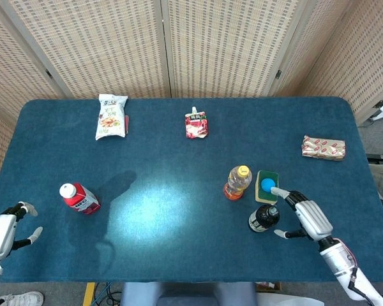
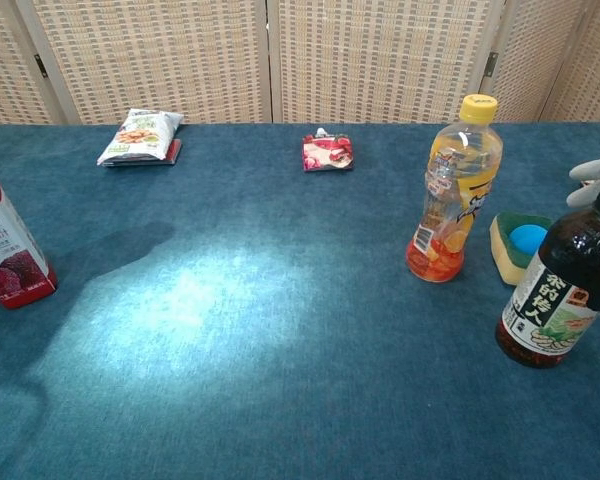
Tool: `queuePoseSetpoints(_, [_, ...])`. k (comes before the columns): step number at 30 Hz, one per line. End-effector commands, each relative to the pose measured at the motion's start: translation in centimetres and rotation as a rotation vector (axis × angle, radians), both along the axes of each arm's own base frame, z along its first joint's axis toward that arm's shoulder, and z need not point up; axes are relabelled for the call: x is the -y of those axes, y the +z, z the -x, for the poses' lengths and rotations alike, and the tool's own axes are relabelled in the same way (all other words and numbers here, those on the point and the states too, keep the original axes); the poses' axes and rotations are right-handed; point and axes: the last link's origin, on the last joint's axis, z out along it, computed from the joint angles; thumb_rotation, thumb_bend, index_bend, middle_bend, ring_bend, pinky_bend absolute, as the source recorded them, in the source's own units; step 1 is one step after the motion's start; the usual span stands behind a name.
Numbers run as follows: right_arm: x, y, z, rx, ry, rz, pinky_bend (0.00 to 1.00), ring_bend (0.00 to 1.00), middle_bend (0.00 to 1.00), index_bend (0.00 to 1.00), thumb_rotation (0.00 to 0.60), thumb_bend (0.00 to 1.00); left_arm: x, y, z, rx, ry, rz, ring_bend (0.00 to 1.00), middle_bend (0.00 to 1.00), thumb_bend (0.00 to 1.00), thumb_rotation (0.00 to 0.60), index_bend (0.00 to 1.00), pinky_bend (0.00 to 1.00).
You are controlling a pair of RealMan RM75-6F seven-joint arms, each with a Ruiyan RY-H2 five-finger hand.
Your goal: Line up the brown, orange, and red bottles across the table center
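The brown bottle (image 1: 264, 217) is found upright on the right side of the blue table (image 1: 179, 248), toward the near edge, its long axis vertical and its dark cap uppermost. The right hand (image 1: 304, 215) is placed just beside it, on its outer, right flank, with fingers spread and nothing held; contact with the bottle is not shown, and a narrow gap is judged to remain. In the chest view only pale fingertips (image 2: 592, 168) are seen at the frame edge, beside the bottle's cap. The bottle therefore lies directly inward of this hand, toward the table centre, so a sideways closure around the upright body is judged to be the move in prospect.

The orange bottle (image 1: 237, 182) is recorded upright, near the brown one and farther from the robot. A green sponge holder with a blue ball (image 1: 267, 185) is noted between the orange bottle and the hand's extended finger, close enough that a nudge is judged a risk.

The red bottle (image 1: 79, 197) is located well apart on the left side, standing with its white cap up. The left hand (image 1: 5, 233) is seen at the near left corner, unloaded with fingers apart, and is the nearer to that bottle.
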Motion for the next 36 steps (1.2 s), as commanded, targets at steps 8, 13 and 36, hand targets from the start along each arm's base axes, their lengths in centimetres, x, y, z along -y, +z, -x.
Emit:
queuePoseSetpoints(8, [0.6, -2.0, 0.2, 0.096, -0.004, -0.053, 0.18, 0.18, 0.22, 0.13, 0.600, 0.00, 0.0, 0.0, 0.0, 0.000, 0.006, 0.007, 0.45, 0.36, 0.23, 0.600, 0.47, 0.67])
queuePoseSetpoints(13, [1.0, -2.8, 0.3, 0.136, -0.010, -0.070, 0.23, 0.19, 0.27, 0.18, 0.600, 0.00, 0.0, 0.0, 0.0, 0.002, 0.010, 0.009, 0.45, 0.36, 0.23, 0.600, 0.47, 0.67])
queuePoseSetpoints(36, [2.9, -4.4, -3.6, 0.260, 0.060, -0.089, 0.66, 0.55, 0.59, 0.54, 0.600, 0.01, 0.0, 0.3, 0.3, -0.004, 0.028, 0.007, 0.45, 0.36, 0.23, 0.600, 0.47, 0.67])
